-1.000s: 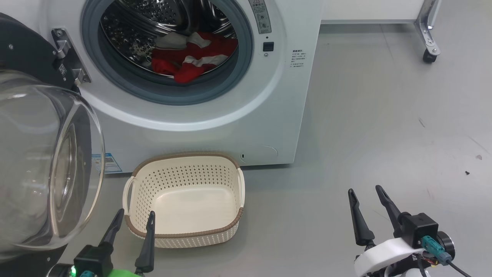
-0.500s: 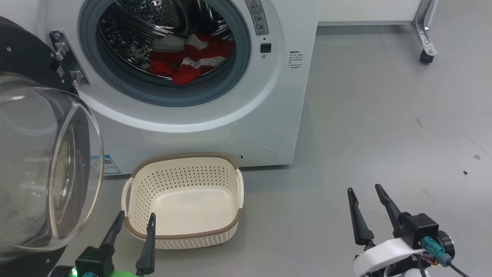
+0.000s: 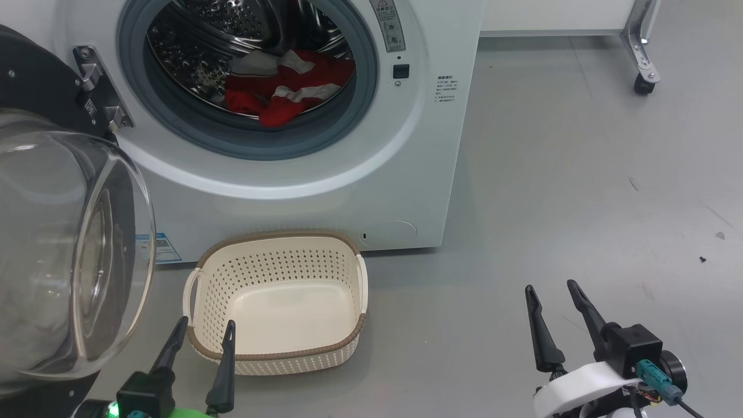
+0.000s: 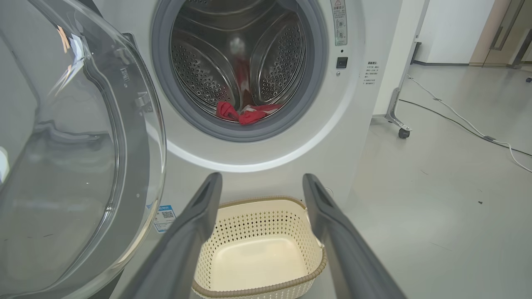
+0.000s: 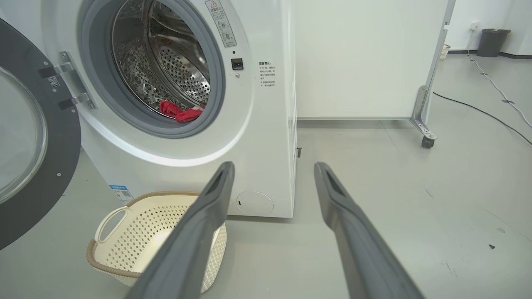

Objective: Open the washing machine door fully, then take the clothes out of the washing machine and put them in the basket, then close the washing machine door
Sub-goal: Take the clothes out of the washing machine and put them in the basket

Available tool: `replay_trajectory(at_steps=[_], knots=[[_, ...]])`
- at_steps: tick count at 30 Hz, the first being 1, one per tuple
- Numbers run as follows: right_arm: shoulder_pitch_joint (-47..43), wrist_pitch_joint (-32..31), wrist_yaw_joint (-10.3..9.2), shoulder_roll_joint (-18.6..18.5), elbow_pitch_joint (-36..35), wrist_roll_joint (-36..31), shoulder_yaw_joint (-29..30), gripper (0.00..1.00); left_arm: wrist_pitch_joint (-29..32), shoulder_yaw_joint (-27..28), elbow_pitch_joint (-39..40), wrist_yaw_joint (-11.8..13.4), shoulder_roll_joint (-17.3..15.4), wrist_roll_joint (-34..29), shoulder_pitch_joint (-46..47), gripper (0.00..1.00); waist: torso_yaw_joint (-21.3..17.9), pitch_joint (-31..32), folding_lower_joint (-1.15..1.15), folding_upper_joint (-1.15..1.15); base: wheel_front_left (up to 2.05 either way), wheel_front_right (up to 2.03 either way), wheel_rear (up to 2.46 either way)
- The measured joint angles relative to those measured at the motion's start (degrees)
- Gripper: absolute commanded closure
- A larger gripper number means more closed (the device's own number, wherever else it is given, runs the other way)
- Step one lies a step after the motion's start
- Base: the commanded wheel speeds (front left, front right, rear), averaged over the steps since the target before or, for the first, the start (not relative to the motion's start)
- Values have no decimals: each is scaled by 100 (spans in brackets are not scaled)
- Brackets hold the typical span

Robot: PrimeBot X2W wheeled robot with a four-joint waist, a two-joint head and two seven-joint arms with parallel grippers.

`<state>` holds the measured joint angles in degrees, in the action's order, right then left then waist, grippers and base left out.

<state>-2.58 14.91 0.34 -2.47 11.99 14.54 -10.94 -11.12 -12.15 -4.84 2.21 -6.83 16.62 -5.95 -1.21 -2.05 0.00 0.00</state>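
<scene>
The white washing machine stands ahead with its door swung wide open to the left; the bulging glass window looms close. Red clothes with white stripes lie in the steel drum, also seen as clothes and clothes in the wrist views. The empty cream basket sits on the floor before the machine. My left gripper hovers open at the basket's near left rim. Open too, my right gripper hangs over bare floor to the right, well away from the basket.
A white panel on a metal leg with a caster stands at the back right. Cables run across the grey floor further right. A dark bin sits far off. Small dark specks dot the floor.
The head view has shifted slightly, so the machine and basket sit a little differently in it. Both grippers stay open and in place.
</scene>
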Motion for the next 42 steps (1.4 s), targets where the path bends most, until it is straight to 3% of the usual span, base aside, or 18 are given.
replay_trajectory(at_steps=[42], knots=[[-1,0,-7,0,-20,43,-43,0,47,-67,122,52,7,-51,1,0,-6,-66,0,0,52,-53,1]])
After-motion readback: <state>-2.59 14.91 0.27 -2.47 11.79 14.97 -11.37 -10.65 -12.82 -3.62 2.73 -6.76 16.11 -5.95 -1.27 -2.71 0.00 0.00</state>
